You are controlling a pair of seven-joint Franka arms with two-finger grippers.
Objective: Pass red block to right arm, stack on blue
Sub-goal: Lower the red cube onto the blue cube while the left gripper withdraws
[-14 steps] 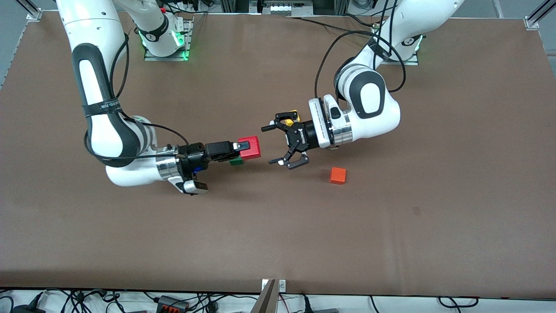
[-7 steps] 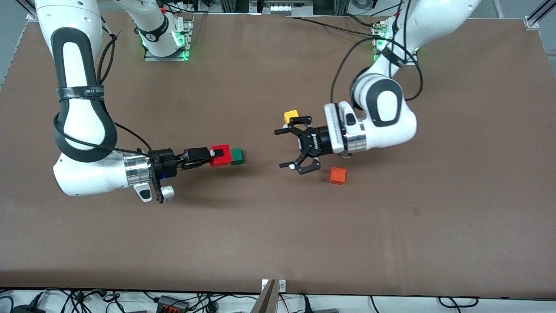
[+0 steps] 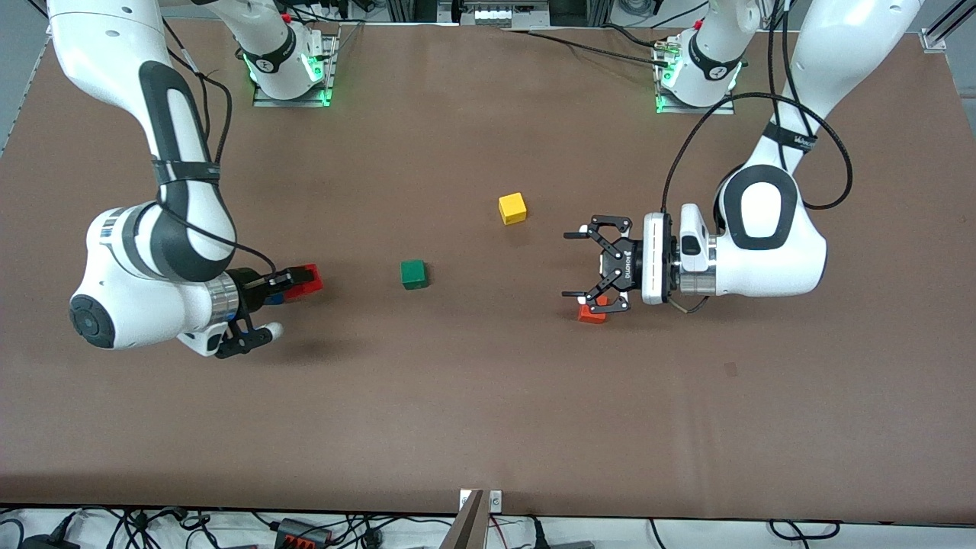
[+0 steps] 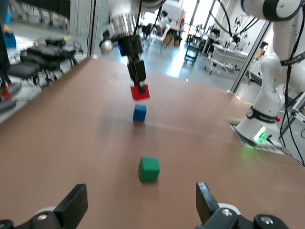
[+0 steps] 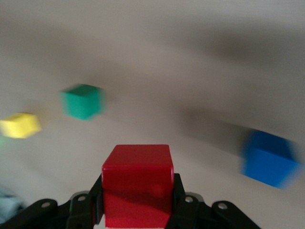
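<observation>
the right gripper [image 3: 293, 286], clamped on the red block [image 3: 306, 279], has swung away to the left of the frame above the blue cube [image 4: 139, 112], while the left gripper [image 3: 591, 264], wide and empty, has drawn back over the orange cube [image 3: 591, 314], so the handover looks done and stacking comes next.

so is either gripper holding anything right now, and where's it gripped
The right gripper is shut on the red block, its fingers clamping two opposite side faces, above the blue cube. The left gripper is open and holds nothing.
</observation>
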